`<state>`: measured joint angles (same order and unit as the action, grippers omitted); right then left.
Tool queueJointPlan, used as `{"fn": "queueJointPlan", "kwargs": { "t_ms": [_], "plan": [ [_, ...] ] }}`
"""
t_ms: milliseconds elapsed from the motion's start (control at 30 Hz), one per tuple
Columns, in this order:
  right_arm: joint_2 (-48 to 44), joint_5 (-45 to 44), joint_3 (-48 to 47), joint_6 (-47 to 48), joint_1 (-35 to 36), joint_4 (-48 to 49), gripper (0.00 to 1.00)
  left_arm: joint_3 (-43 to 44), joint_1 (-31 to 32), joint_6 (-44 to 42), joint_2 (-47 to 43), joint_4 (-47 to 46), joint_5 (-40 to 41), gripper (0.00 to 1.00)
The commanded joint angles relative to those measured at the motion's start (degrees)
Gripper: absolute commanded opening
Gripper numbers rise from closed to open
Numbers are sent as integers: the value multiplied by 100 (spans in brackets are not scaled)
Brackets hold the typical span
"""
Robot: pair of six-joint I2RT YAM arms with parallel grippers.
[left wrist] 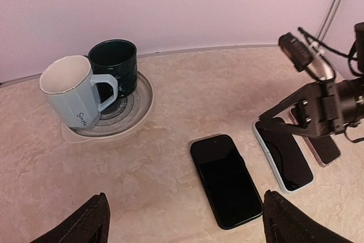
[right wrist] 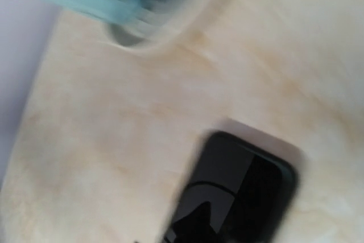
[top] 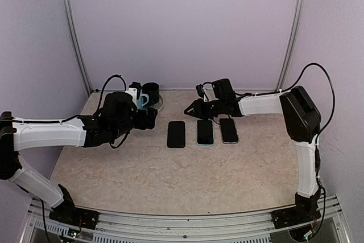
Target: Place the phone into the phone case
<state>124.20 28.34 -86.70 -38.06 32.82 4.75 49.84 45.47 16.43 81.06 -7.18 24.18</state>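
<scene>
Three phone-shaped slabs lie in a row mid-table. The left one is all black (top: 176, 134), also in the left wrist view (left wrist: 227, 180). The middle one has a pale rim like a case (top: 205, 132) (left wrist: 284, 153). The right one has a pinkish rim (top: 229, 130) (left wrist: 325, 151). My right gripper (top: 198, 111) hovers low over the far end of the middle slab, fingers spread, holding nothing; it also shows in the left wrist view (left wrist: 284, 119). My left gripper (top: 152, 119) (left wrist: 187, 220) is open and empty, left of the black slab. The right wrist view is blurred and shows a black slab (right wrist: 239, 192).
A pale blue mug (left wrist: 71, 92) and a dark green mug (left wrist: 114, 66) stand on a round grey coaster (left wrist: 139, 106) at the back, left of the row. A purple wall and two metal posts close the far side.
</scene>
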Motion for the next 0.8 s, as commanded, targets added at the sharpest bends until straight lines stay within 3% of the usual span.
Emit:
{"fn": "queueJointPlan", "kwargs": {
  "t_ms": [0, 167, 300, 500, 633, 767],
  "plan": [
    [-1013, 323, -188, 1178, -106, -508, 38, -78, -243, 12, -170, 160, 558, 93],
    [-2472, 130, 1396, 1692, -1020, -328, 60, -508, -944, 240, -654, 134, 935, 98],
    [-3808, -237, 2943, 1774, -2097, 90, 98, -800, -1639, 552, -878, 305, 1326, 99],
    [-5561, -1476, 4798, 1807, -3385, 483, 99, -1404, -2433, 816, -1339, 207, 2052, 99],
    [-6294, -2952, 5786, 1713, -3458, 816, 99, -1830, -2521, 646, -1660, -185, 2878, 99],
    [-6701, -3803, 6411, 1449, -3458, 1146, 99, -2224, -2535, 435, -1748, -676, 3065, 99]
  ]
}}
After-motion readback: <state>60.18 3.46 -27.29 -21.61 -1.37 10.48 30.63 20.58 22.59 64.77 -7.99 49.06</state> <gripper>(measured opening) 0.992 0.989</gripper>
